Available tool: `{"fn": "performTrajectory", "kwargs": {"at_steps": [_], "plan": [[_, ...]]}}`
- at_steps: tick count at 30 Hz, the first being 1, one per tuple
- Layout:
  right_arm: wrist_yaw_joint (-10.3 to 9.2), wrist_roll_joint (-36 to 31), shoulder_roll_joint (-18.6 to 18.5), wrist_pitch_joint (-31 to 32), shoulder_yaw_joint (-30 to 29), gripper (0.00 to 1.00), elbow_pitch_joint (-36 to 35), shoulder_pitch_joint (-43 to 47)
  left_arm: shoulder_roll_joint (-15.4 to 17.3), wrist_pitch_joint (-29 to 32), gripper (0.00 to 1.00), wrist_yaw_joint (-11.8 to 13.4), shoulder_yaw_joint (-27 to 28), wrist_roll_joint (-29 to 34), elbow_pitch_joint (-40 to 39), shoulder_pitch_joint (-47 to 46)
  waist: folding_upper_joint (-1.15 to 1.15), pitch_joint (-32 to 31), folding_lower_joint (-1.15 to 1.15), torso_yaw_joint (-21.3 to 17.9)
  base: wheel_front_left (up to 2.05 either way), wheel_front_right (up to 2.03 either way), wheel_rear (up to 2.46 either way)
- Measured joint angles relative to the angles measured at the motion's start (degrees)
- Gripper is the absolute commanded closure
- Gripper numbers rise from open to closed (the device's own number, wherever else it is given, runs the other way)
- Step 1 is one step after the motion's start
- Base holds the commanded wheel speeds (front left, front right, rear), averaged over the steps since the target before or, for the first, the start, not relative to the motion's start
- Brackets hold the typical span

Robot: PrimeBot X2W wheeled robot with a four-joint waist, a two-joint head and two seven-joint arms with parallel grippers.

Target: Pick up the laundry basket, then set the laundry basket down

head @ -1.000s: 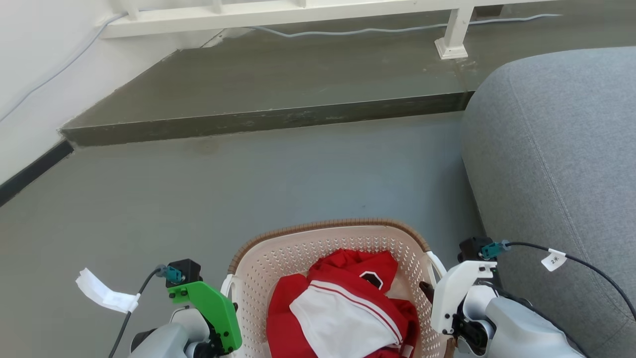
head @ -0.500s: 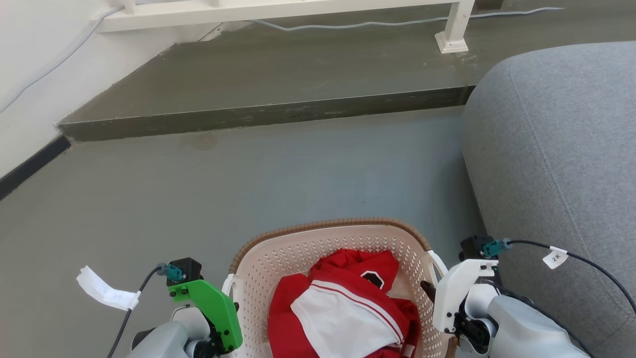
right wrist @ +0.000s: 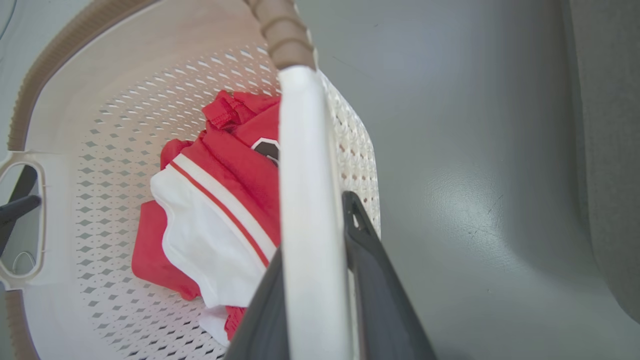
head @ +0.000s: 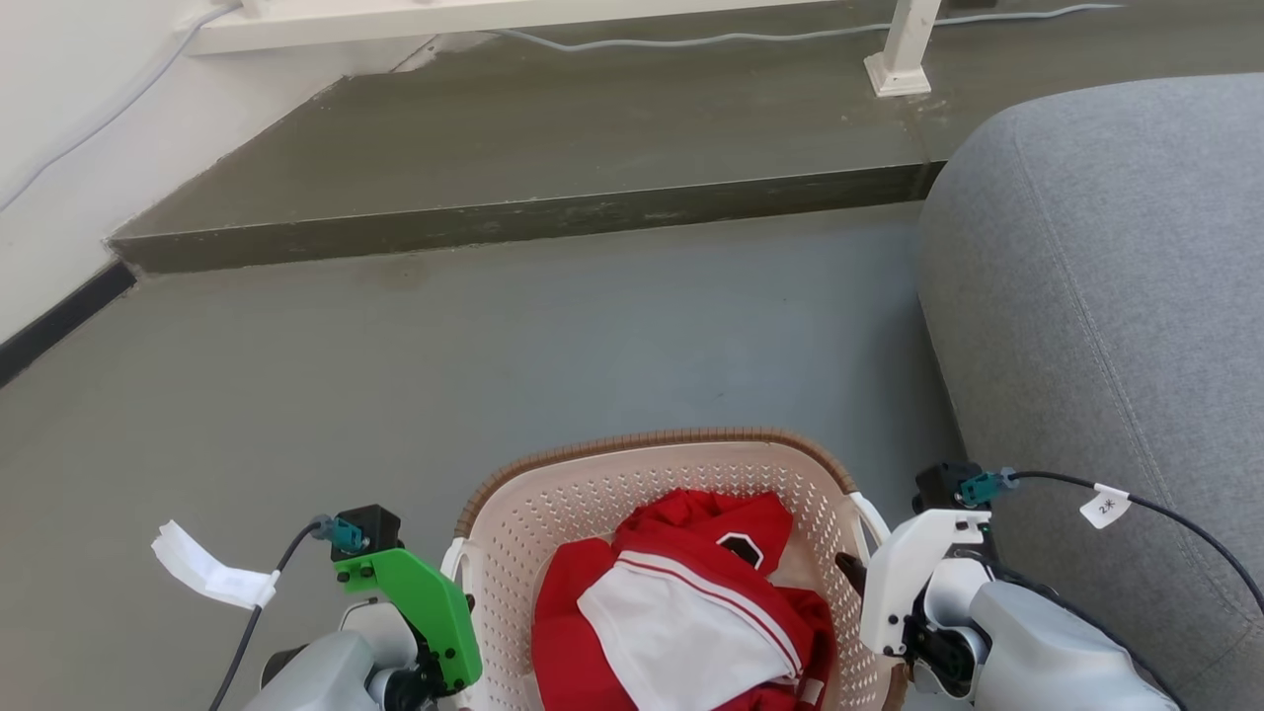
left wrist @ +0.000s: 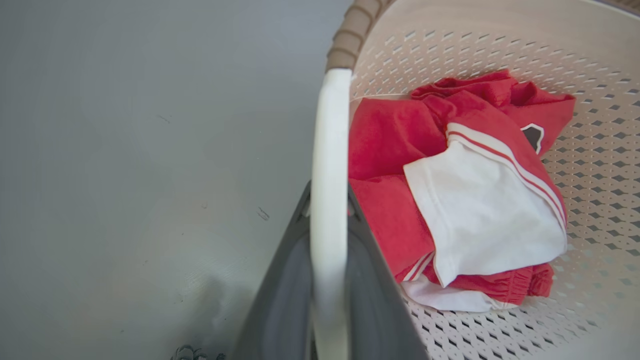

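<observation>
The laundry basket (head: 632, 449) sits at the bottom middle of the head view, cream and perforated with a brown rim, holding red and white clothes (head: 691, 612). My left gripper (head: 456, 588), under its green bracket, is at the basket's left handle. My right gripper (head: 857, 583) is at the right handle. In the left wrist view my left gripper (left wrist: 328, 195) is shut on the white handle (left wrist: 328, 130), one dark finger on each side. The right wrist view shows my right gripper (right wrist: 315, 225) shut the same way on the other white handle (right wrist: 302, 150).
A grey sofa (head: 1106, 346) stands close on the right, next to my right arm. Ahead lies grey floor (head: 494, 375), then a raised dark step (head: 513, 222) with a white railing post (head: 904, 59). A white wall (head: 59, 148) runs along the left.
The step and railing have slid slightly up the head view, so the camera has moved. Both grippers and the basket keep their places relative to each other.
</observation>
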Motion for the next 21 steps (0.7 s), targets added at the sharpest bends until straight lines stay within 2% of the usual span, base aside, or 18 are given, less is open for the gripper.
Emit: {"fn": "performTrajectory", "kwargs": {"at_steps": [11,21], "plan": [[0.00,0.81,-0.31,-0.01,0.92,1.00,-0.07,-0.62,0.00,-0.01,1.00,0.00,-0.16,-1.00,-0.05,-0.18,0.00,0.84,0.00,-0.08,0.00,0.00,0.00],[0.00,1.22,-1.46,-0.29,1.38,1.00,-0.78,-4.32,-0.01,-0.81,1.00,0.00,-0.41,-1.00,-0.52,-3.87,0.00,4.41,0.00,0.02,0.00,0.00,0.00]]}}
